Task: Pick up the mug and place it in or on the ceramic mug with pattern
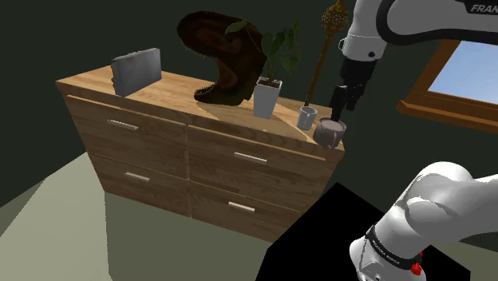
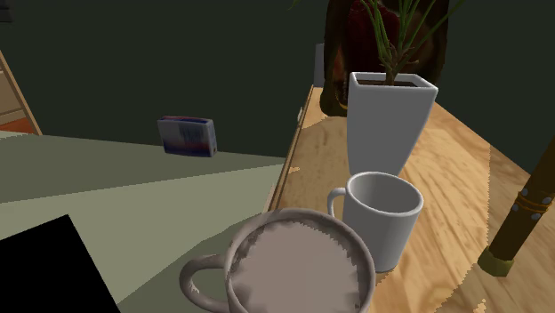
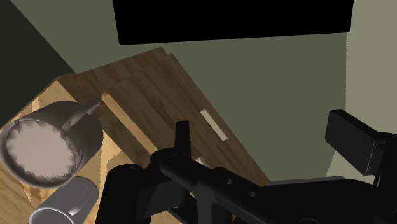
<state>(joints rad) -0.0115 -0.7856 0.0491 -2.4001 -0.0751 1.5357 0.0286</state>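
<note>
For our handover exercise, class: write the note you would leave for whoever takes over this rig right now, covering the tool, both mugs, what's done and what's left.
Tool: open, holding nothing, hanging just above the patterned mug.
Plain mug: upright on the dresser, between the white plant pot and the patterned mug, not gripped.
Patterned mug: upright at the dresser's corner; the plain mug is not in or on it.
Done: nothing of the pick yet.
Left: grasp the plain mug, lift it, set it in or on the patterned mug.

white rounded arm (image 1: 435, 209) with dark joints, grey lettering, all-black pincer (image 1: 341, 112).
</note>
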